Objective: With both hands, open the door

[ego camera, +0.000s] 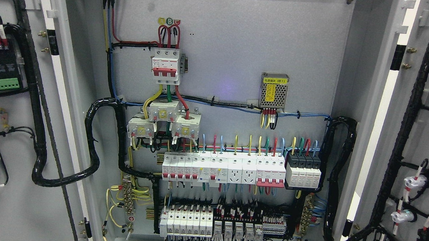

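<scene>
Both doors of the cabinet already stand swung wide: the left door (17,123) fills the left edge of the frame with its inner face and wiring turned toward the camera, and the right door (421,148) does the same along the right edge. Each runs top to bottom of the frame, hinged at the cabinet's side walls. Between them the back panel (222,61) is fully exposed, with a main breaker (165,66) at upper centre and rows of small breakers (222,167) lower down. Neither robot hand shows anywhere in the picture, so which is nearer to either door, how the arms are posed, and whether the hands are released or clenched cannot be told. Judging by how the doors lie, the opening looks complete.
</scene>
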### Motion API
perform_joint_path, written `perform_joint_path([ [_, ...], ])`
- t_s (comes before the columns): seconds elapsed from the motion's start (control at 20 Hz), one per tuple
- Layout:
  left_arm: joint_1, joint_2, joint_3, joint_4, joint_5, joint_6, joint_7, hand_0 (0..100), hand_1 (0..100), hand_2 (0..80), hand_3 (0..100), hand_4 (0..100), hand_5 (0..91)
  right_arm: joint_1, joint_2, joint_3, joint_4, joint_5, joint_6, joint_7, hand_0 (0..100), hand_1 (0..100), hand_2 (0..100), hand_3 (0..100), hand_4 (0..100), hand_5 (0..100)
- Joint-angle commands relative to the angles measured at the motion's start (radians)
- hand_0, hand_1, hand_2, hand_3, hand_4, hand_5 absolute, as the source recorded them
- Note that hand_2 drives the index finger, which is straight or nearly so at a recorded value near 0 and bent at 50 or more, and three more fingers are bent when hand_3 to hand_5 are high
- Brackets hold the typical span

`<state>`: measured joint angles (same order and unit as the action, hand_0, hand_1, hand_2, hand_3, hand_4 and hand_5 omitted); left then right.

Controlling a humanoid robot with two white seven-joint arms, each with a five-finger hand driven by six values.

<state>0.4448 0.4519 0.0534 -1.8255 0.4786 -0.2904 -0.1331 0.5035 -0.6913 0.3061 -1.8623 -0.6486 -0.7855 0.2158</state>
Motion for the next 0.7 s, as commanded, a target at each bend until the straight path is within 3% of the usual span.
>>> perform_joint_path([
  [0.0, 0.084, -0.114, -0.066, 0.028, -0.084, 0.078, 0.003, 0, 0, 0.0, 0, 3, 0.0, 0.0, 0.108, 0.237, 0.204, 0.037, -0.103, -0.001, 11, 0, 0, 0, 0, 0],
  [0.2, 0.133, -0.142, -0.075, 0.067, -0.126, 0.157, 0.0, 0, 0, 0.0, 0, 3, 0.0, 0.006, 0.144, 0.254, 0.328, 0.038, -0.104, -0.001, 11, 0, 0, 0, 0, 0],
  [0.65, 0.245, -0.205, -0.151, 0.146, -0.236, 0.224, 0.001, 0, 0, 0.0, 0, 3, 0.0, 0.038, 0.151, 0.252, 0.57, 0.035, -0.17, -0.001, 11, 0, 0, 0, 0, 0],
])
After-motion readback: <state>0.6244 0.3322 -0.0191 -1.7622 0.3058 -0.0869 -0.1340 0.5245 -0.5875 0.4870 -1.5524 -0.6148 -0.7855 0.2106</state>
